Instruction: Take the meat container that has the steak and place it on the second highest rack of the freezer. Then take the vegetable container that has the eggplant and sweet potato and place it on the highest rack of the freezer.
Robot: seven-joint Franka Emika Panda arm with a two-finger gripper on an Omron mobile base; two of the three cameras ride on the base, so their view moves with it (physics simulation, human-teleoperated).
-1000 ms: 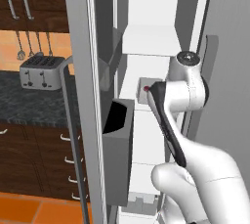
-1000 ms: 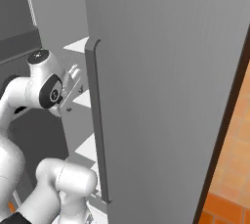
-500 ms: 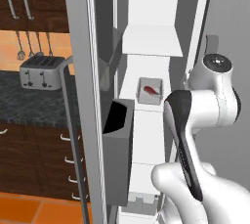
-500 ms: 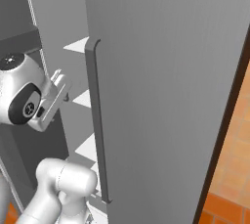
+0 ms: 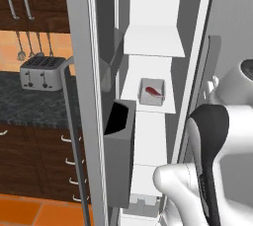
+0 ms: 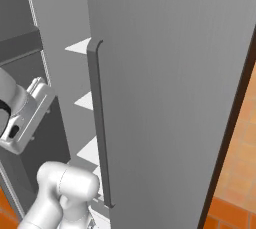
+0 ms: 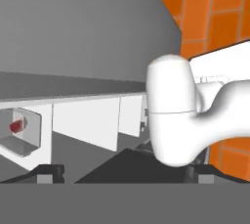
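Note:
The steak (image 5: pixel 152 91) lies in its clear meat container (image 5: pixel 151 92) on the second highest rack (image 5: pixel 132 86) of the open freezer (image 5: pixel 195 72). The highest rack (image 5: pixel 152 41) above it is bare. In the hand view the container (image 7: pixel 20 127) shows small at the far left. My gripper (image 7: pixel 125 172) is open with nothing between its widely spread fingertips (image 7: pixel 51 171); it is drawn back out of the freezer, right of the shelves and apart from the container. The eggplant and sweet potato are out of view.
The freezer door (image 5: pixel 81 96) stands open on the left, with a dark bin (image 5: pixel 118 151) and a long handle (image 5: pixel 73 136). A large grey door (image 6: pixel 170 93) with a handle (image 6: pixel 98 123) stands close on the right. A toaster (image 5: pixel 41 72) sits on the dark counter.
My gripper has let go of the meat container and pulled back out of the freezer to the right. The container with the steak stays on the shelf.

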